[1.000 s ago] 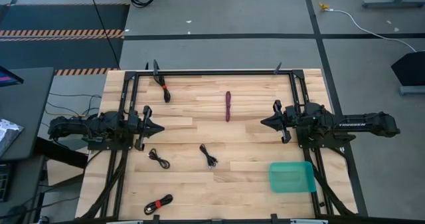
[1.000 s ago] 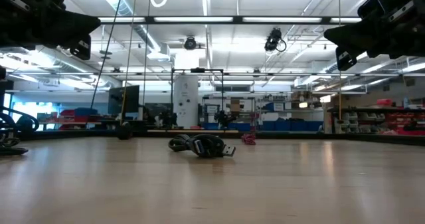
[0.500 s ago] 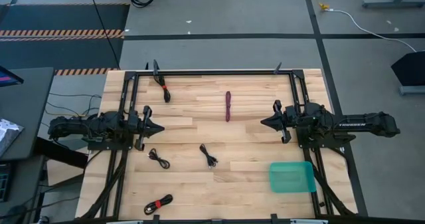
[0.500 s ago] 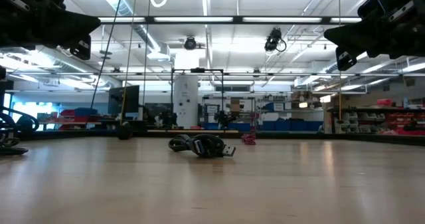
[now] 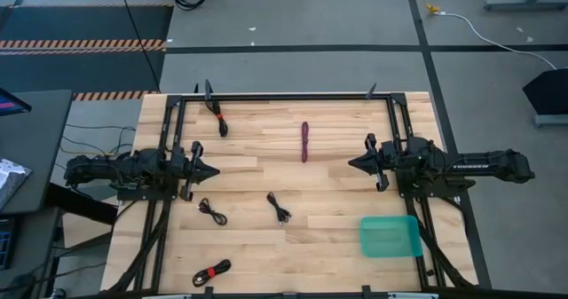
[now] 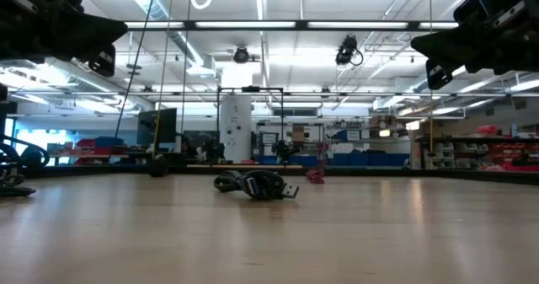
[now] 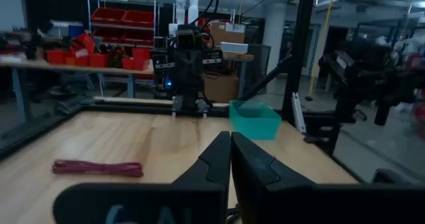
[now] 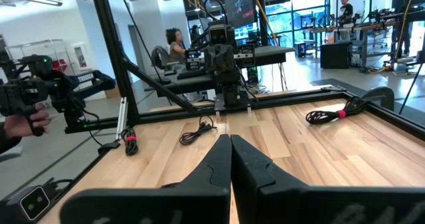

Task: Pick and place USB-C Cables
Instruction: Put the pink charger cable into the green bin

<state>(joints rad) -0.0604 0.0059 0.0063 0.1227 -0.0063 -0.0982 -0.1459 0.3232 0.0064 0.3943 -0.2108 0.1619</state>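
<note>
With both my left end effector (image 5: 213, 170) and right end effector (image 5: 353, 163) closed and empty above the tabletop (image 5: 337, 201), I should open wide over the nearest USB-C cable (image 5: 212, 212) before descending toward its coil's middle.

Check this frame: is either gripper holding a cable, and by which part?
Nothing is held. The left gripper and right gripper are both shut on nothing, raised above the table. All five USB-C cables lie loose on the wood.

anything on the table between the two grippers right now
In the high view, only the maroon cable comes close, lying just behind the line from the left gripper to the right gripper; otherwise that stretch of the table is bare wood.
</note>
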